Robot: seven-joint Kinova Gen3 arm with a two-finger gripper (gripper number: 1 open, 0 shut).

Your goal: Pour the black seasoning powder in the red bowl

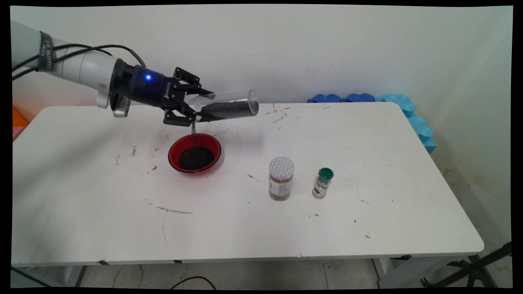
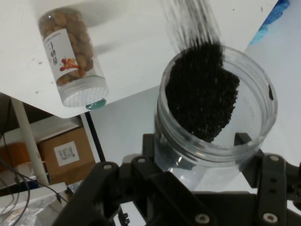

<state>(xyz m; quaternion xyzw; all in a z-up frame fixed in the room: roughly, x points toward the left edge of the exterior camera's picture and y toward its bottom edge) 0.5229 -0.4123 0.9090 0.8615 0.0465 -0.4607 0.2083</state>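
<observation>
My gripper [image 1: 200, 107] is shut on a clear plastic jar [image 1: 231, 107] of black grains, held nearly level above the white table [image 1: 286, 228]. The jar's mouth is at the gripper end and its closed base points right. A thin stream of grains [image 1: 193, 128] falls from the mouth into a red bowl [image 1: 173, 153] directly below, where a dark heap of grains [image 1: 196, 158] lies. In the hand view the jar [image 2: 263, 122] sits between the fingers [image 2: 150, 143], its mouth facing the camera, with grains [image 2: 202, 99] piled at the rim and streaming off.
A white-lidded jar of brown contents [image 1: 281, 178] [image 2: 70, 56] and a small green-capped bottle [image 1: 323, 183] stand right of the bowl. Blue foam pieces [image 1: 355, 98] line the table's far right edge. A cardboard box [image 2: 66, 153] sits beyond the table.
</observation>
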